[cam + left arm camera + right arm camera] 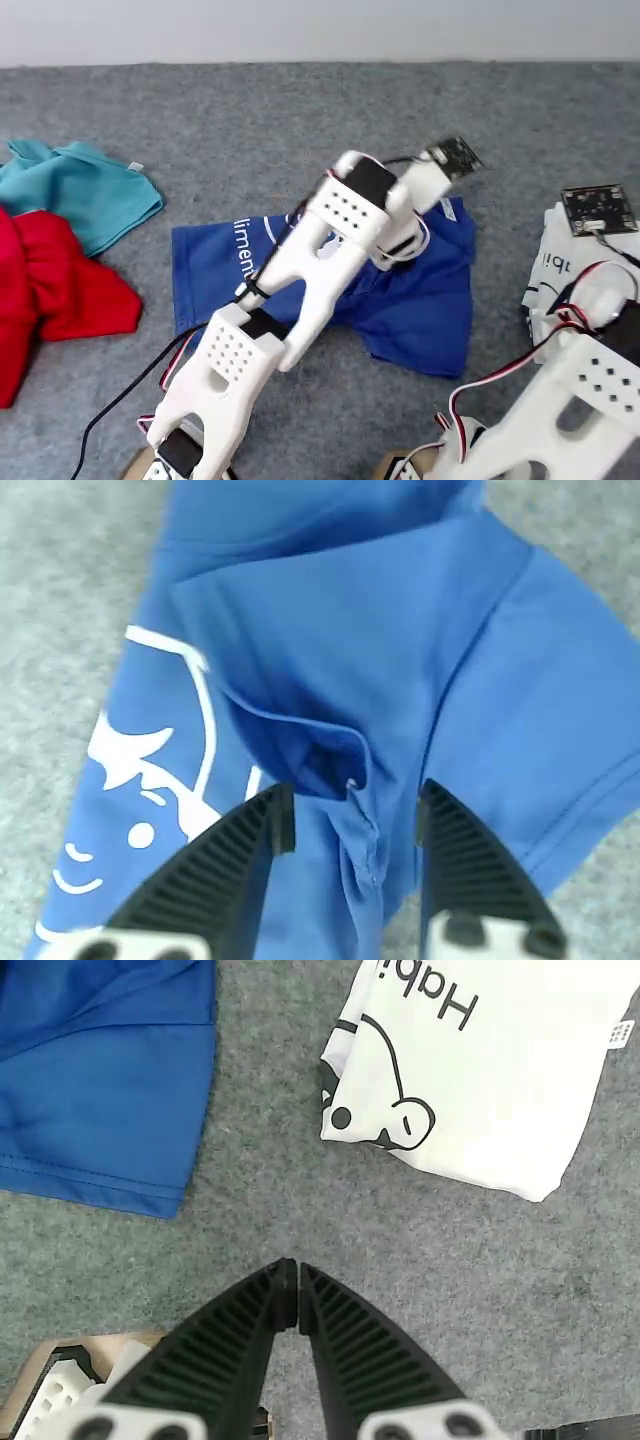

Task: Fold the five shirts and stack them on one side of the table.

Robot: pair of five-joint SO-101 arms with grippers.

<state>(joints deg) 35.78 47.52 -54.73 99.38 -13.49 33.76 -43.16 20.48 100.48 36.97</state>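
Left jaws spread astride a crease in the blue shirt [450, 630], right jaws closed empty near it: pinch crease only, lift slowly.

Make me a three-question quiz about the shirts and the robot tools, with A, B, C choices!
1. Where does the white shirt lie? A in a box; B flat on the grey table; C draped over an arm.
2. What colour is the shirt under the left tool? A red; B teal; C blue.
3. The right tool is: A shut, empty; B wide open; C shut on a shirt.
Answers: B, grey table lies under it; C, blue shirt bunches between its open jaws; A, its jaws meet over bare table.
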